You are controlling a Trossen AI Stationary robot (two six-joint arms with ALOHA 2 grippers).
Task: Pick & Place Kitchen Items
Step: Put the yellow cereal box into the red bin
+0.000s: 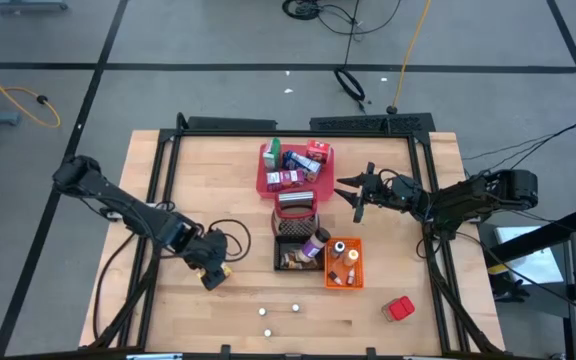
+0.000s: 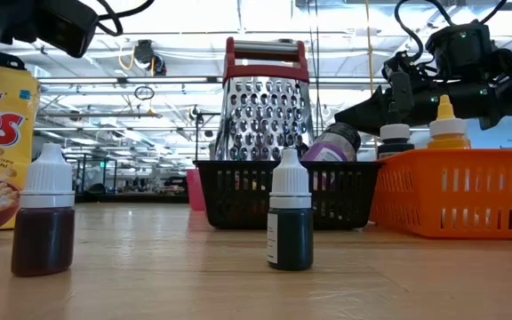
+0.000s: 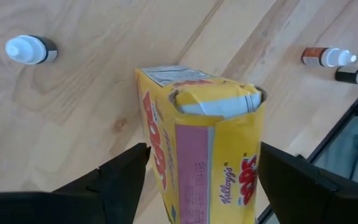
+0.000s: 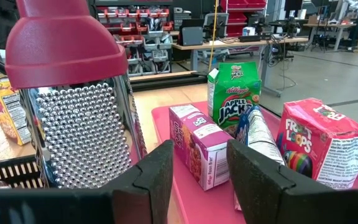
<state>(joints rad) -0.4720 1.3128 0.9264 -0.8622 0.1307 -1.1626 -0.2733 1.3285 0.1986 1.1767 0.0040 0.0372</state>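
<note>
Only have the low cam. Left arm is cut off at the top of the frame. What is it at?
Observer: The left gripper is down at the yellow cereal box, which stands on the table.
Operator: Right one carrying anything?
Observer: No. The right gripper is open and empty, beside the red tray.
Operator: What's in that tray?
Observer: Several small cereal boxes, one a green Apple Jacks box.

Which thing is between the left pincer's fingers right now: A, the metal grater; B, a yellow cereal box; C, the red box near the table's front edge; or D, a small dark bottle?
B: the left wrist view shows the left pincer open around the yellow cereal box, standing on the table.
</note>
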